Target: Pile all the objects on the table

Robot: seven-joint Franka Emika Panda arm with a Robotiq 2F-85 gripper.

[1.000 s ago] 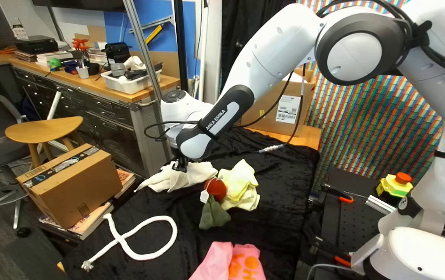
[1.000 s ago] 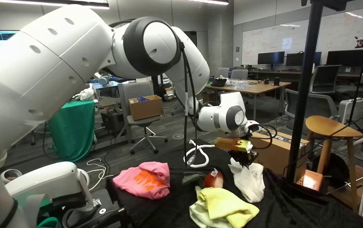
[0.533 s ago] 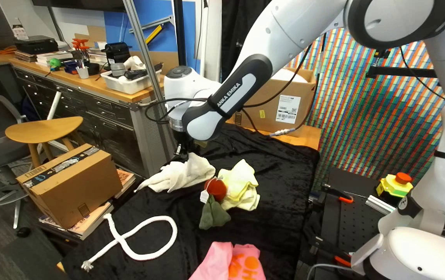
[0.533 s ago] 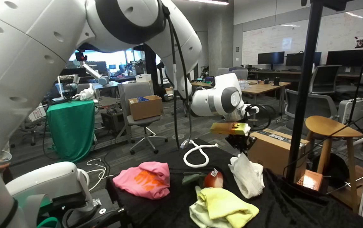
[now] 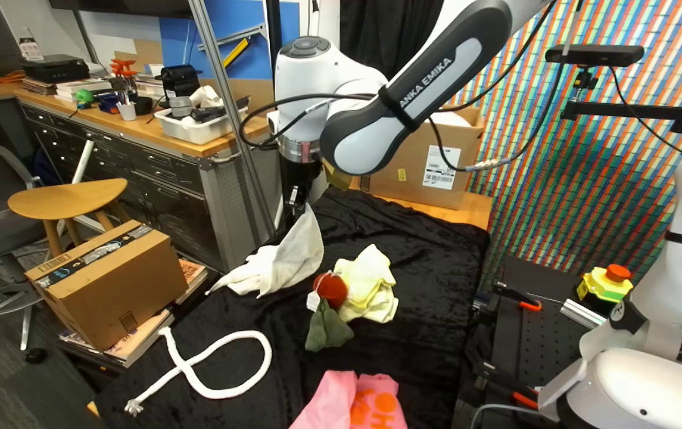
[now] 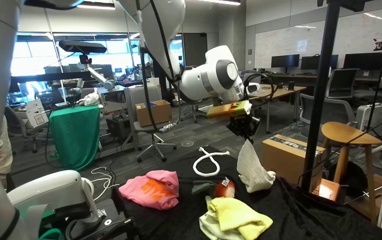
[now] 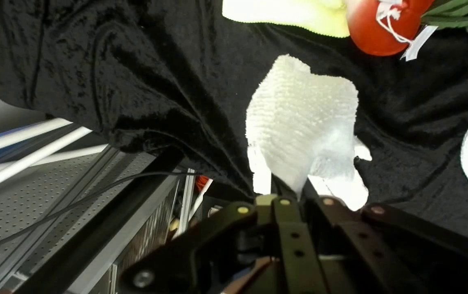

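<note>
Your tool [image 6: 249, 140] pinches tight a raised corner of the white cloth [image 6: 254, 170], right of centre in an exterior view; on the counter [image 6: 184, 220], yellow cloth [image 6: 237, 215] and red item [image 6: 225, 190] sit lower centre, pink cloth [image 6: 152, 190] lower left.

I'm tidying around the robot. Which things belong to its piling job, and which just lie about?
Job: white cloth in the claw, yellow cloth, pink cloth, red item, green piece beside it; probably white rope, also on the table.
Lying about: wooden stool, taped box, white bin.
</note>
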